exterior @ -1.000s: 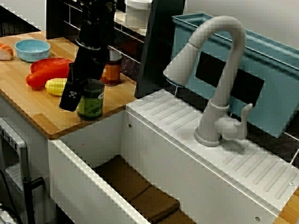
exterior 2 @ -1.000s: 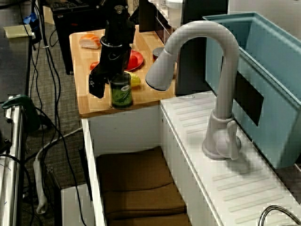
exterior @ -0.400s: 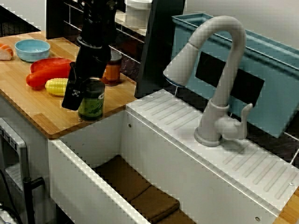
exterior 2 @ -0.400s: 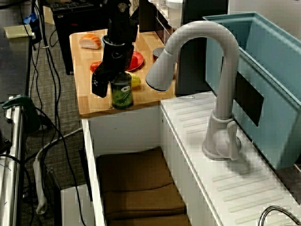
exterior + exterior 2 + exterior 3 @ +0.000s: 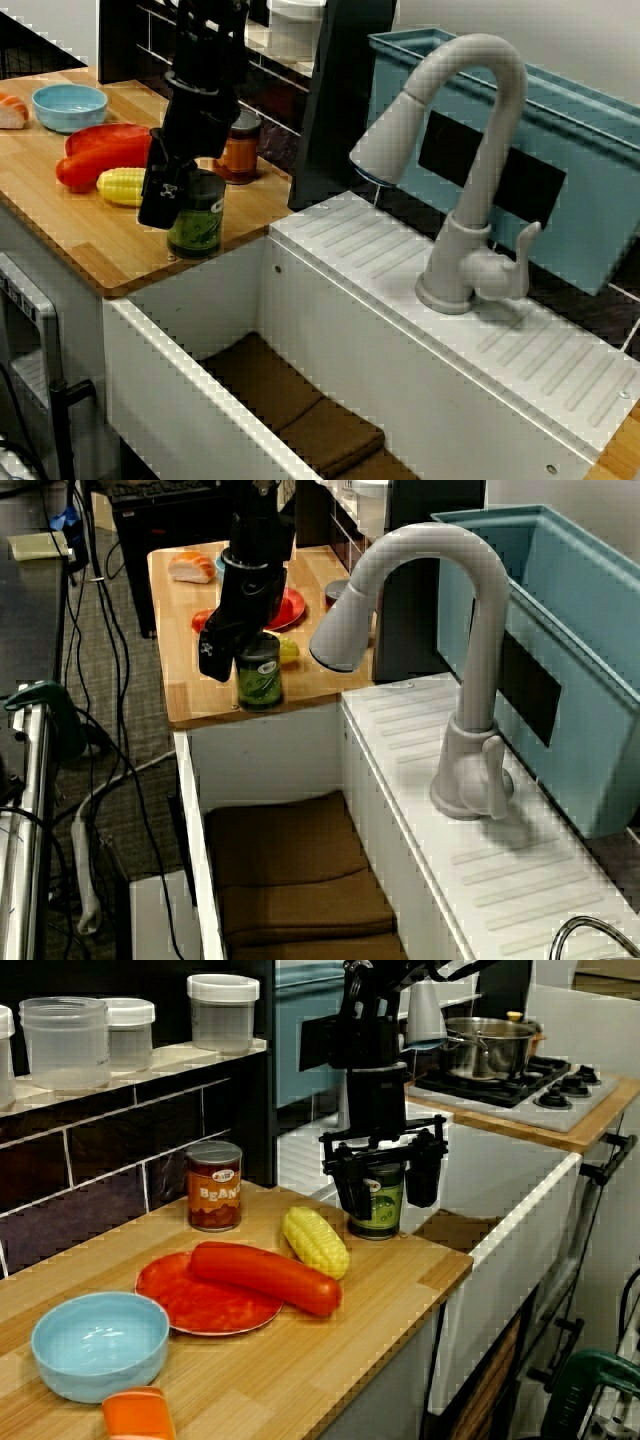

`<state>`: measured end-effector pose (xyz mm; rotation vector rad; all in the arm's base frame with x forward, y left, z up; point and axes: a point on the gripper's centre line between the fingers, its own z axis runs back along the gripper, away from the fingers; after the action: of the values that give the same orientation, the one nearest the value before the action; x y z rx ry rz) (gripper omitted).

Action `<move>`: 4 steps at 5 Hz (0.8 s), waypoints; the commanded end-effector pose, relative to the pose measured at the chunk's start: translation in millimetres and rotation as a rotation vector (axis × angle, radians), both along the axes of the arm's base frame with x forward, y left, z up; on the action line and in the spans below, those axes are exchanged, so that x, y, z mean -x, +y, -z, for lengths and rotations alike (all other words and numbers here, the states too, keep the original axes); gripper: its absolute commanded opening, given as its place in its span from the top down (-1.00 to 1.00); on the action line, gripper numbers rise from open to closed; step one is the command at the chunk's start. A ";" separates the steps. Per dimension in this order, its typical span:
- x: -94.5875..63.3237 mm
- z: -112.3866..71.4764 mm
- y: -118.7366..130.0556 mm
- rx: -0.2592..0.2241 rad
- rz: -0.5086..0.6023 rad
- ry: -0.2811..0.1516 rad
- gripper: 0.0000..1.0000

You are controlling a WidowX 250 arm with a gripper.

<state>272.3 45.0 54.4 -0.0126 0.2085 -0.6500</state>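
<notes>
A green-labelled can (image 5: 377, 1215) stands upright near the wooden counter's (image 5: 300, 1380) corner by the sink. In the counter-level view my gripper (image 5: 388, 1185) hangs straight down over it, open, one black finger on each side of the can's upper half with small gaps. In the faucet-side view the gripper (image 5: 178, 195) shows one finger in front of the can (image 5: 197, 228). In the high view along the sink the gripper (image 5: 235, 658) sits over the can (image 5: 260, 682).
A corn cob (image 5: 316, 1242) and a long red vegetable (image 5: 265, 1275) on a red plate (image 5: 190, 1310) lie just left of the can. A beans can (image 5: 214, 1187), a blue bowl (image 5: 100, 1345), the faucet (image 5: 470, 170) and the sink (image 5: 300, 410) are nearby.
My gripper has shifted a little sideways at the green can, which has stayed where it stands on the counter.
</notes>
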 end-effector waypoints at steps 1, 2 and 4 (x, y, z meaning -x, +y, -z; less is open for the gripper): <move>-14.6 -15.7 -10.8 0.061 -0.050 -0.018 -1.00; -14.3 -15.4 -15.1 0.070 -0.067 -0.020 -1.00; -13.7 -12.3 -17.6 0.079 -0.106 -0.019 -1.00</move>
<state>280.6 28.1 56.8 -0.1045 0.1972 -0.5492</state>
